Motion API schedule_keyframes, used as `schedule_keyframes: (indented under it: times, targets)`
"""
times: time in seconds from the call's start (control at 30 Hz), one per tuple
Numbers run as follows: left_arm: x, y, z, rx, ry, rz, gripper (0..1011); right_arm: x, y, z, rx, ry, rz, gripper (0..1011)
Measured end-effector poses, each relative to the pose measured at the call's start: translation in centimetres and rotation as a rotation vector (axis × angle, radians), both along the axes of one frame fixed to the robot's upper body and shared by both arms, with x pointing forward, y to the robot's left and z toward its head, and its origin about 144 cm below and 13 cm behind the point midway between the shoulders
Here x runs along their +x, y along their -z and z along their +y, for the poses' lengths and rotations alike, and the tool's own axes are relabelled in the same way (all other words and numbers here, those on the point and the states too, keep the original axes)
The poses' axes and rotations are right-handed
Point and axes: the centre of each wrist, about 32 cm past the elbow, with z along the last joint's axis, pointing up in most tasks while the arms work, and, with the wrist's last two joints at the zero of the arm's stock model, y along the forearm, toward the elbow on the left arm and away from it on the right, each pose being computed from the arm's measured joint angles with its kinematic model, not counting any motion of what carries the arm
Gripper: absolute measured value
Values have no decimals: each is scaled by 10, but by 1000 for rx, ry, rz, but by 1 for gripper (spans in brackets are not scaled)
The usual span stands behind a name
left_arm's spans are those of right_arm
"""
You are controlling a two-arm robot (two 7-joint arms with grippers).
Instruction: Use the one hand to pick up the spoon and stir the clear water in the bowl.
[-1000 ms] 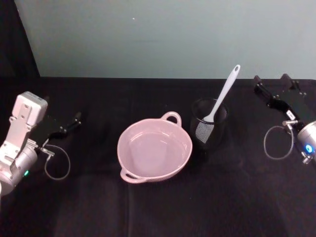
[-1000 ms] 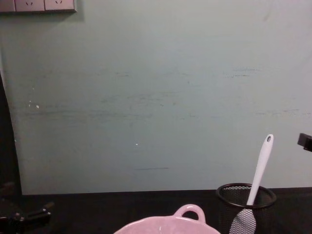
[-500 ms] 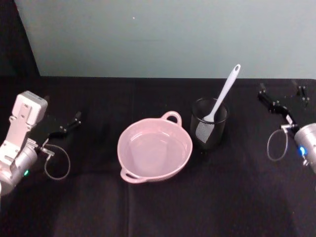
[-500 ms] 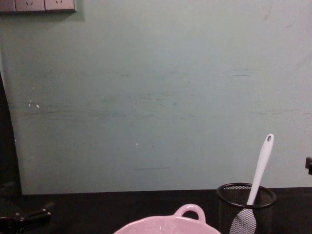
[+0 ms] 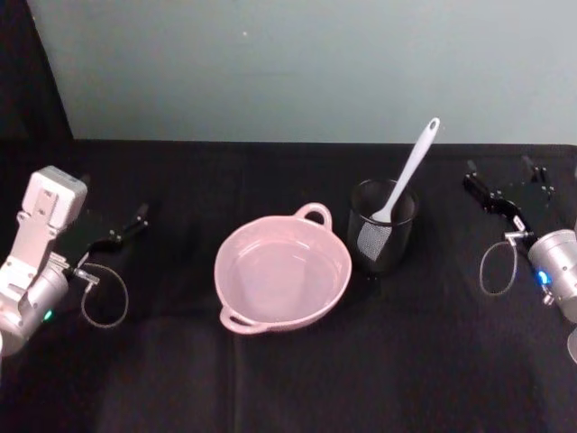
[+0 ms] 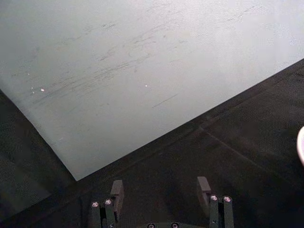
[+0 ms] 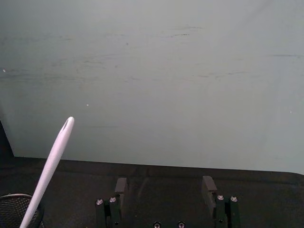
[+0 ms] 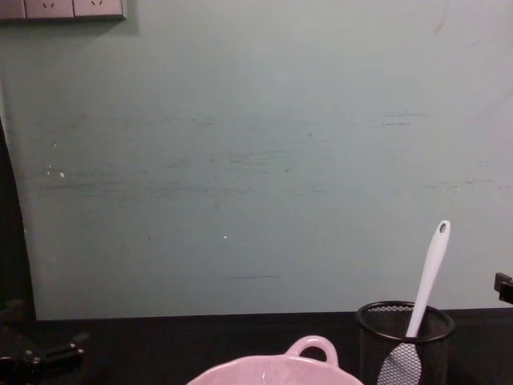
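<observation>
The white spoon (image 5: pixel 410 171) stands tilted in a black wire-mesh cup (image 5: pixel 382 227), blade down, its handle end with the hole up by the wall (image 8: pixel 428 275). The pale pink bowl (image 5: pixel 282 275) with clear water sits left of the cup at mid table. My right gripper (image 5: pixel 505 180) hovers open to the right of the cup, apart from the spoon. In the right wrist view its fingers (image 7: pixel 207 184) are spread, with the spoon handle (image 7: pixel 51 164) off to one side. My left gripper (image 5: pixel 126 227) hovers open at the far left of the table.
A black cloth (image 5: pixel 288 379) covers the table, which ends at a pale green wall (image 5: pixel 297 63). Cable loops hang by both wrists. The bowl's loop handle (image 8: pixel 312 348) faces the wall. There is free room between the cup and the right gripper.
The right gripper has dropped lower and drawn back from the wall, then shifted slightly toward the cup. The left arm, bowl and spoon have stayed put.
</observation>
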Motion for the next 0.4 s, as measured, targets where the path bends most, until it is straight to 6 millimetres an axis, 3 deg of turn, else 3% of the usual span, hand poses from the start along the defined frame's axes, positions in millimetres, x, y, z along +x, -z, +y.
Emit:
schedule_keyframes:
  times: [0.4]
  targets:
    - [0, 0, 0, 0, 0, 0, 1011, 0, -1, 0, -7, 2, -2, 1003]
